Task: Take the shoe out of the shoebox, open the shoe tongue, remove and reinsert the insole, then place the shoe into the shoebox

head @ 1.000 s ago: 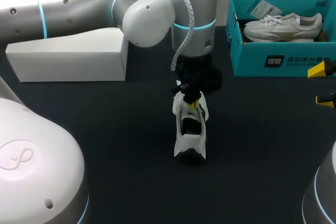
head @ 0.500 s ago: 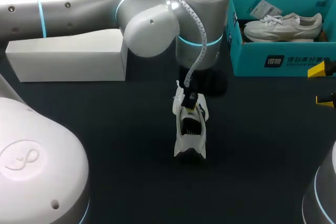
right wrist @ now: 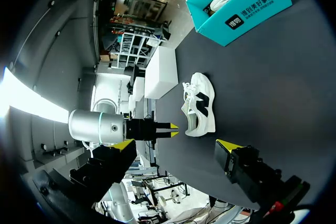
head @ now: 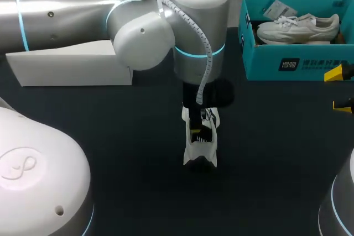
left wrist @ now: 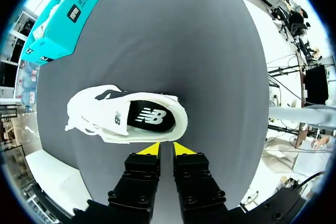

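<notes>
A white shoe with a black insole showing in its opening stands in the middle of the black table. My left gripper hangs over the shoe's opening. Its yellow tips hover above the side of the collar, a narrow gap apart, with nothing between them. Wide open at the table's right edge, my right gripper holds nothing and is well clear of the shoe. The teal shoebox at the back right holds a second white shoe.
A long white box lies at the back left, under my left arm. The teal shoebox lies beyond the shoe's toe in the left wrist view. Bare black tabletop surrounds the shoe at the front and sides.
My left wrist has moved toward the shoe's heel. Its fingers, pinched together earlier, now stand slightly apart. The shoe and my right arm have not moved.
</notes>
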You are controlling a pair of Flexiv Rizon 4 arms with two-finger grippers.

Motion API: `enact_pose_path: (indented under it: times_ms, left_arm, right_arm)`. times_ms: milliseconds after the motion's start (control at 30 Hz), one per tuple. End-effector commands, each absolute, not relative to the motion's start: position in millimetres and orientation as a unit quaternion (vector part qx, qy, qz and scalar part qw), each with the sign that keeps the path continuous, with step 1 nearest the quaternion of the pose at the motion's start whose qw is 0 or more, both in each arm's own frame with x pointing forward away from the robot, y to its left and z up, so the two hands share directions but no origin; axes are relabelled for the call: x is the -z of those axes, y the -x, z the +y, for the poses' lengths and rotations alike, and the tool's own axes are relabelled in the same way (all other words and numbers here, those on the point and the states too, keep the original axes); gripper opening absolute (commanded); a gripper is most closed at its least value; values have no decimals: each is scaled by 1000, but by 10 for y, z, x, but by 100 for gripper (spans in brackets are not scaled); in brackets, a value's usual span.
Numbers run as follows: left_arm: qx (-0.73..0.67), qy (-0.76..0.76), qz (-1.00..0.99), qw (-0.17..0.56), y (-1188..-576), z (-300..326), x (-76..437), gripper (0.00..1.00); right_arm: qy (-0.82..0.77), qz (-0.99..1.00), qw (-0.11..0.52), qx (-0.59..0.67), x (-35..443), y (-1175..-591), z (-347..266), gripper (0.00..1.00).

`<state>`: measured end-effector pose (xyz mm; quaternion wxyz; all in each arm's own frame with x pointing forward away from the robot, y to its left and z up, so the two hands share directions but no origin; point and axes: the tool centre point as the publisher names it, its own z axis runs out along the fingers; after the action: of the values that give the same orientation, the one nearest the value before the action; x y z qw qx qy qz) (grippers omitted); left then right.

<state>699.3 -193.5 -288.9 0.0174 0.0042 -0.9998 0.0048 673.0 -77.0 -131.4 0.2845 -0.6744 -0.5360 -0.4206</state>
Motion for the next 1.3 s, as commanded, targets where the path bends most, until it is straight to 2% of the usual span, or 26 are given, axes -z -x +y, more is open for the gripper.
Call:
enact_pose_path:
  times_ms: [33,267,567,1300]
  left_arm:
    - [-13,38,-999,6,-6842,-1925,2923,100]
    - [-22,72,-997,9,-6699,-1992,3004,100]
    - [-48,87,-995,-27,-6813,-2086,3322,100]
    - [-44,57,-997,8,-6960,-2134,3930,100]
  right_arm:
    - [680,-529,272,428,1301,-6625,-768,100]
    - [680,-529,272,428,1301,-6625,-768,100]
    - [680,-529,272,428,1301,-6625,-768,100]
    - [680,-529,272,428,1301,-6625,-768,100]
